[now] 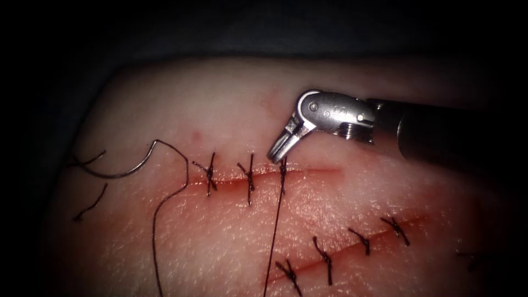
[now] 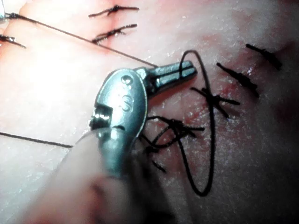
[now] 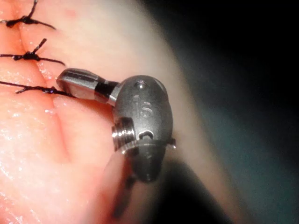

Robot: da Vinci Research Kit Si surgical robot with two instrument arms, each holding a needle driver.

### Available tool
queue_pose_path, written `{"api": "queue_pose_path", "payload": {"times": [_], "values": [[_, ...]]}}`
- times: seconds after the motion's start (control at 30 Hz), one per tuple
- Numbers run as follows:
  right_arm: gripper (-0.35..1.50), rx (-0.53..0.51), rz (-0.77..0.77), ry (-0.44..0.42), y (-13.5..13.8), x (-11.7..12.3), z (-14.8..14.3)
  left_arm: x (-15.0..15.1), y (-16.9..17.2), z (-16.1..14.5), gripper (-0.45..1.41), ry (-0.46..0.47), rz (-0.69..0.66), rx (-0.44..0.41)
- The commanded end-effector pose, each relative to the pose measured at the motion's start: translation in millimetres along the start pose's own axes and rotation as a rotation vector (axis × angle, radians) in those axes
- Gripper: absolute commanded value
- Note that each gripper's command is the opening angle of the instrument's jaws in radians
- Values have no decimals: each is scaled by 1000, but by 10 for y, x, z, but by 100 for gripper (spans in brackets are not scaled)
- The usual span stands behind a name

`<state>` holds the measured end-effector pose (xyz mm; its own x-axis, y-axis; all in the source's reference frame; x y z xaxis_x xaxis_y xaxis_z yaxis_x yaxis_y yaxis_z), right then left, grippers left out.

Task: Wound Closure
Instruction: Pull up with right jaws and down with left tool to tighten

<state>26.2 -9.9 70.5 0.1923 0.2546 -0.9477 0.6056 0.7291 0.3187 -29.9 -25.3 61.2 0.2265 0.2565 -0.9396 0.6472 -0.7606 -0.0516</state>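
The tissue carries an upper cut with two knotted stitches and a third thread crossing. My right tool comes in from the right, jaws shut on nothing, right beside that third crossing; its tip rests there on the tissue. From there a long thread runs down out of the picture. My left tool has its jaws shut on a taut thread, with a loose loop around its tip. The curved needle lies free on the tissue, left of the cut's left end.
A second cut lower right is closed by several stitches. Cut thread ends lie beside the needle at the far left. The needle's thread curls down across the tissue. Red fluid lines the upper cut.
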Motion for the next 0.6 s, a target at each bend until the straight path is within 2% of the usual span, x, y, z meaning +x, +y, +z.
{"api": "queue_pose_path", "payload": {"times": [0.03, 0.1, 0.2, 0.4, 0.6], "values": [[-35, 0, -5, 0, 13, 3, 4, -5, -5, 0, -45, 8, 3, -24], [-35, -10, -3, -3, 14, 3, 3, -5, -1, -2, -45, 40, 6, -75], [-35, -38, 4, -13, 18, 3, -1, -7, 8, -7, -45, 67, -3, -27], [-35, -61, 24, -23, 22, -1, -6, -14, 15, -8, -45, 70, -11, -20], [-35, -69, 24, -11, 18, 3, -3, -19, 8, -6, -45, 48, -12, -60]]}}
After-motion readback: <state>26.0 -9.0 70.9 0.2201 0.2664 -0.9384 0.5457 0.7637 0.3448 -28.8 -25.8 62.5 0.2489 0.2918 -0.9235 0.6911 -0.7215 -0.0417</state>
